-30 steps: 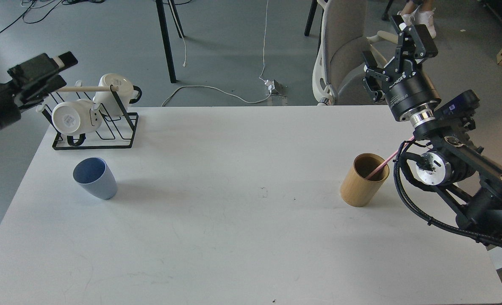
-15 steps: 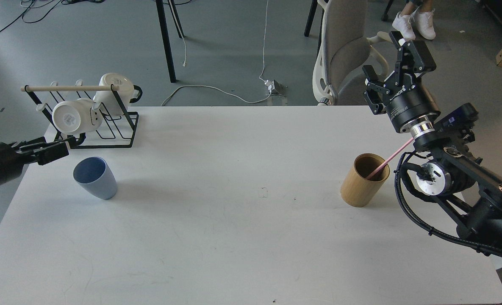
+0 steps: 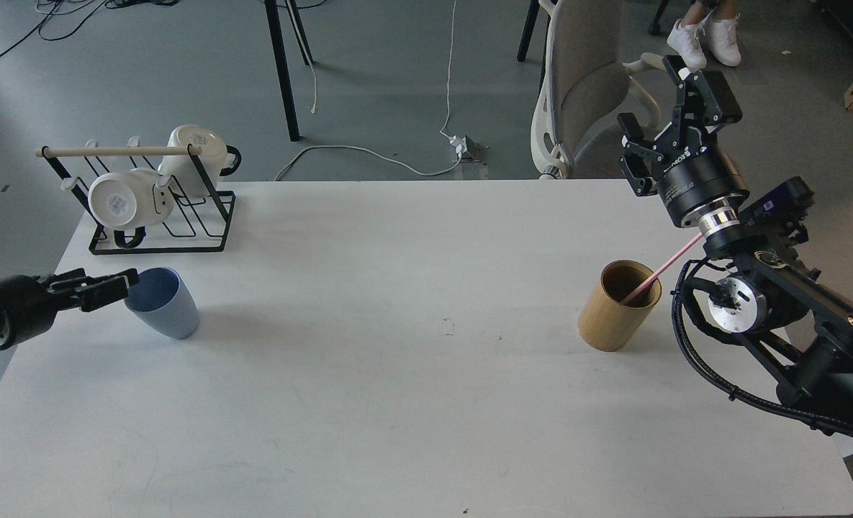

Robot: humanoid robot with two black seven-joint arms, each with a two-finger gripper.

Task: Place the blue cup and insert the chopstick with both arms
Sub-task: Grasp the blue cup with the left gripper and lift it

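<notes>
The blue cup (image 3: 165, 306) stands upright on the white table (image 3: 397, 388) at the left, in front of the rack. My left gripper (image 3: 125, 283) comes in low from the left, its fingertips at the cup's left rim; its fingers look slightly apart and hold nothing. A pink chopstick (image 3: 658, 274) leans in the tan bamboo holder (image 3: 617, 309) at the right, its upper end passing behind my right wrist. My right gripper (image 3: 669, 101) is open and empty, raised above the table's back right edge, well above the holder.
A black wire rack (image 3: 160, 226) with a beige rod and two white mugs (image 3: 120, 201) stands at the back left, just behind the cup. A grey chair (image 3: 584, 86) stands behind the table near my right gripper. My right arm's elbow and cables lie beside the holder.
My left gripper has come down from beside the rack's rod to table height and moved right to the cup's left rim. My right gripper has barely moved.
</notes>
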